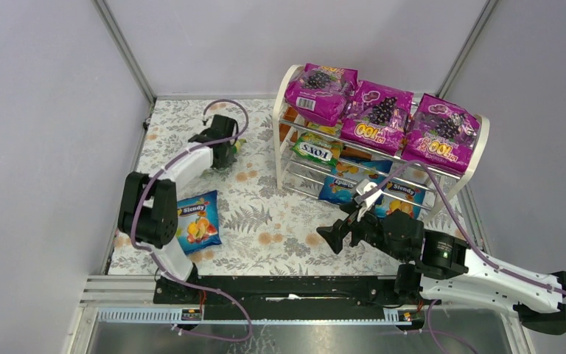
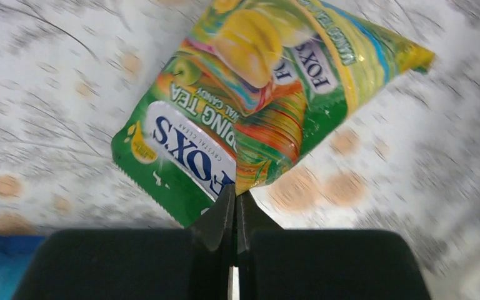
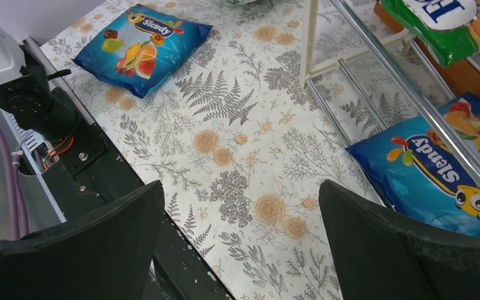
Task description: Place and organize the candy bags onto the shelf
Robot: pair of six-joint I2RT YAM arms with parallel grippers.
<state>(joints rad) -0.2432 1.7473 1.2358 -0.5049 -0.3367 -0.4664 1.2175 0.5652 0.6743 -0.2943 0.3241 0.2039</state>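
My left gripper (image 2: 235, 194) is shut on the edge of a green-yellow FOX'S bag (image 2: 237, 106), held just above the floral cloth at the far left (image 1: 230, 147). My right gripper (image 1: 333, 237) is open and empty, high over the cloth in front of the shelf (image 1: 280, 133). Three magenta bags (image 1: 376, 116) lie on the top tier. A FOX'S bag (image 1: 315, 152) lies on the middle tier and two blue Slendy bags (image 1: 341, 186) on the bottom. A loose Slendy bag (image 1: 197, 221) lies on the cloth at the left, also in the right wrist view (image 3: 140, 47).
The floral cloth (image 1: 265, 221) covers the table. A black rail (image 1: 295, 289) runs along the near edge. Grey walls with metal posts close in the left, back and right. The shelf's chrome rods (image 3: 375, 81) stand close to my right gripper.
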